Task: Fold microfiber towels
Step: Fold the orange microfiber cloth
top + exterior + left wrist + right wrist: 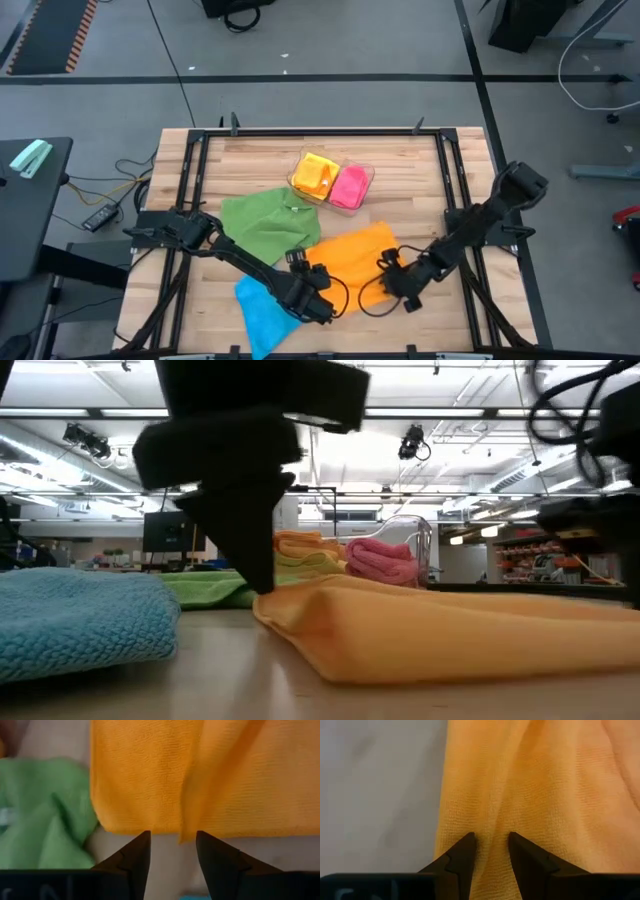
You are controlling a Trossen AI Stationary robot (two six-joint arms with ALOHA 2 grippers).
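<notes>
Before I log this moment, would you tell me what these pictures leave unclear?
- Blue towel: high view, its near part runs past the picture's bottom edge.
- Yellow towel and pink towel: whether neatly folded is too small to tell from above.
- Orange towel: right wrist view, whether the right end effector pinches cloth is unclear.

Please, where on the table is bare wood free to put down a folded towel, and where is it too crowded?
Free: the far left corner of the table, beyond the green towel, and the far right strip beside the clear tray. Crowded: the near middle, where the left claw and right claw work at the orange towel beside the blue towel.
</notes>
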